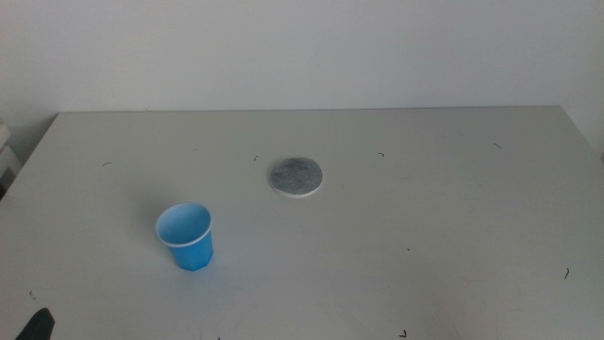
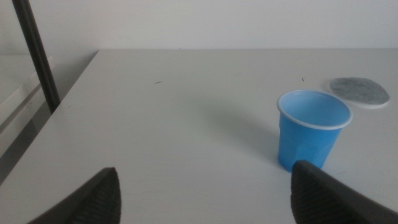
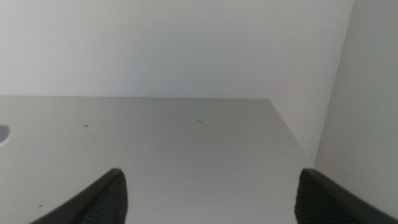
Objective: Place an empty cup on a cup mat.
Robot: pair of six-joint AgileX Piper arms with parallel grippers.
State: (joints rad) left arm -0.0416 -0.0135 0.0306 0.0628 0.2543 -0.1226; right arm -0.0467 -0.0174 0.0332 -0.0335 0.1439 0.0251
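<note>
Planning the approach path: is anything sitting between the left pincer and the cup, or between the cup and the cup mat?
Nothing visible does. The left pincer, jaws open, faces the cup across bare table. Between the cup and the cup mat there is only bare table too. The right pincer waits apart.

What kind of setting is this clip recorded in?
Probably a lab or test bench: a plain pale grey table against a bare white wall, holding only a small bright blue plastic cup and a round mottled grey mat.
</note>
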